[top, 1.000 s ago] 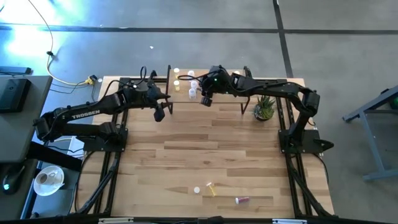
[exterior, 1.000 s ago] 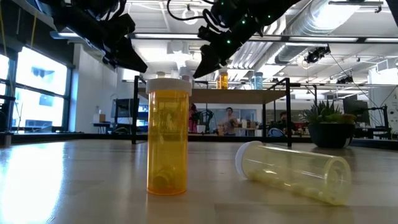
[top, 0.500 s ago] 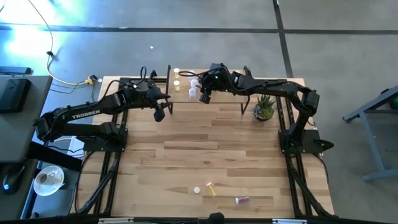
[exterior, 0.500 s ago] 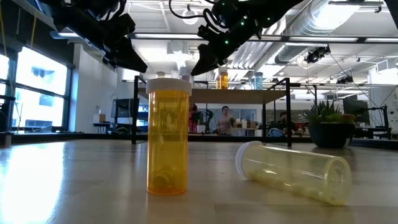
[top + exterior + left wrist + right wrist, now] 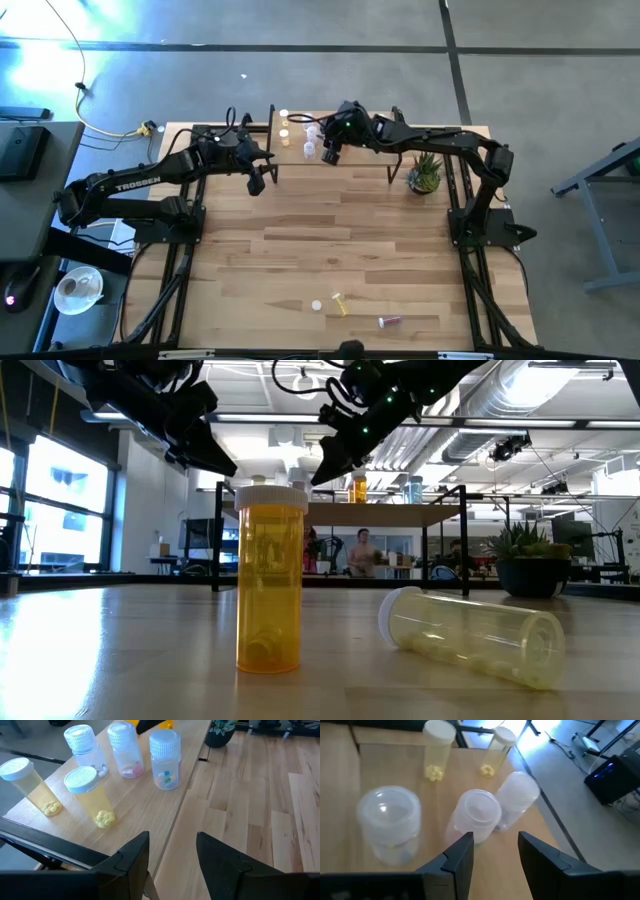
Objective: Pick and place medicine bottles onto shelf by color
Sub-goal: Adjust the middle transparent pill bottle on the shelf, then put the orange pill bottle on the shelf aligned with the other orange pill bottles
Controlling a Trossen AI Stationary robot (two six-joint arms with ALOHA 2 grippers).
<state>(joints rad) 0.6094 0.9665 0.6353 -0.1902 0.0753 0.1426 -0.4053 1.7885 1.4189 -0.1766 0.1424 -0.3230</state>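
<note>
The shelf (image 5: 288, 156) stands at the table's far edge. On its top stand two yellow bottles (image 5: 89, 795) and three clear white-capped bottles (image 5: 164, 759), all upright on their bases. My right gripper (image 5: 495, 855) is open and empty, hovering above the clear bottles (image 5: 476, 815); in the high view it (image 5: 328, 155) is over the shelf. My left gripper (image 5: 172, 855) is open and empty, off the shelf's left front corner (image 5: 257, 184). Near the table's front edge an orange bottle (image 5: 269, 575) stands upright and a pale yellow bottle (image 5: 470, 635) lies on its side.
A potted green plant (image 5: 424, 175) stands to the right of the shelf. A pinkish-red bottle (image 5: 389, 321) lies near the front edge by the yellow bottle (image 5: 340, 303). Bare planks lie between them and the shelf. People show in the room behind.
My right gripper has gone a little toward the table's far edge, over the clear bottles on the shelf, staying open. The bottles have not moved.
</note>
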